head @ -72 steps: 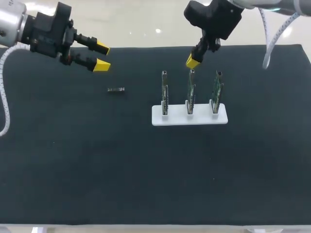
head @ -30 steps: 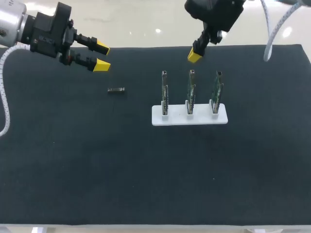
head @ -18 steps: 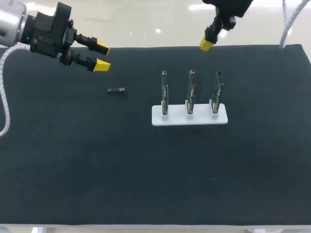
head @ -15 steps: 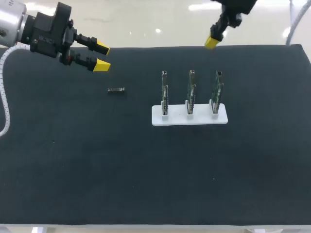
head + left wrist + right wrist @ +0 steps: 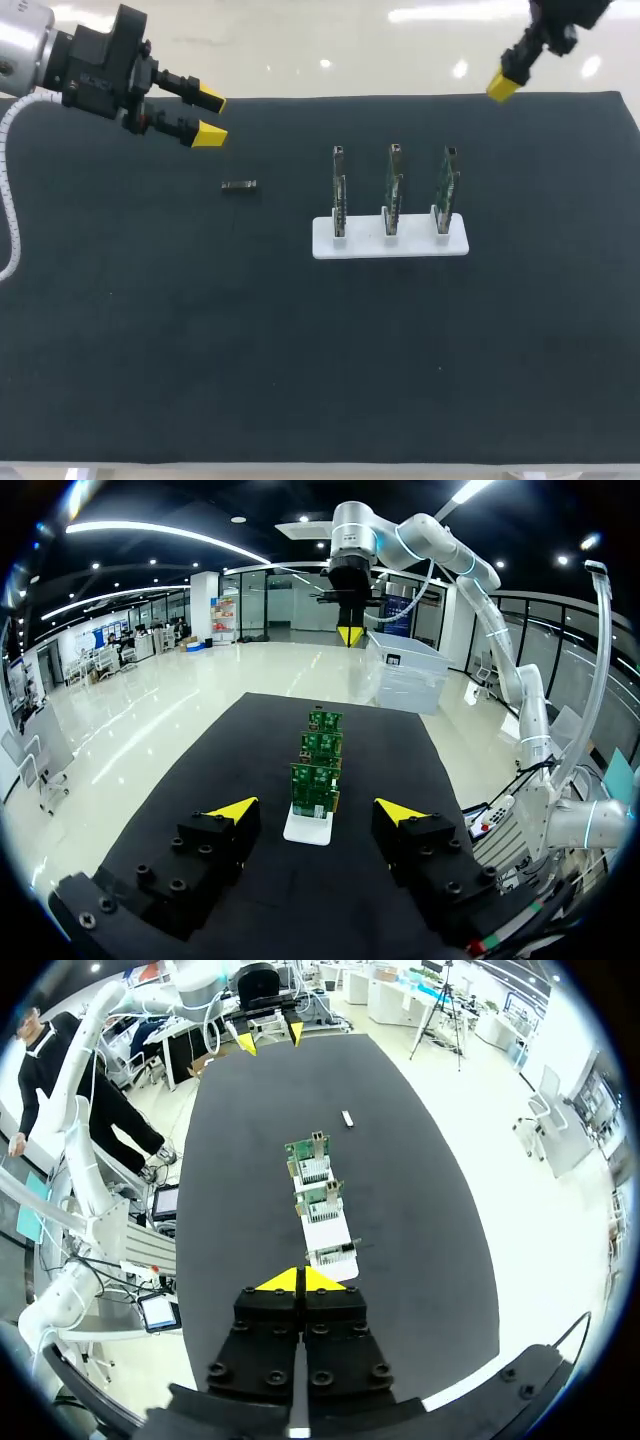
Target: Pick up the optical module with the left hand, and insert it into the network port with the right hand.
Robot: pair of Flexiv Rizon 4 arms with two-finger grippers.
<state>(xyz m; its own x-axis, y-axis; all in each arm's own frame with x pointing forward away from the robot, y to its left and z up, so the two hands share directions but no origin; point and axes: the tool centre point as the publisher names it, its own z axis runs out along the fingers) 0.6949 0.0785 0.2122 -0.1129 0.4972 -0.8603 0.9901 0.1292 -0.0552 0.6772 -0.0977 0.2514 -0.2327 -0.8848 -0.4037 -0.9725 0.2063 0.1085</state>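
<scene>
At the upper left of the head view the left gripper is seen held above the black mat, its yellow-tipped fingers spread wide and empty. Just below it and a little to the right, the optical module is found lying flat on the mat, a small dark bar touched by neither gripper. Further right, near the middle of the frame, a white holder is set on the mat. Three green circuit boards are stood upright in it in a row, apart from one another: the left board, the middle board and the right board. At the upper right corner the right gripper is held over the mat's far edge, well apart from the boards, its two fingers pressed together and empty. From the left wrist the boards are seen lined up one behind another ahead of the spread fingers. From the right wrist the same row is seen ahead of the closed tips, a silvery port housing is made out on each board, and the module is seen on the mat beyond the farthest board, between the row and the left gripper.
</scene>
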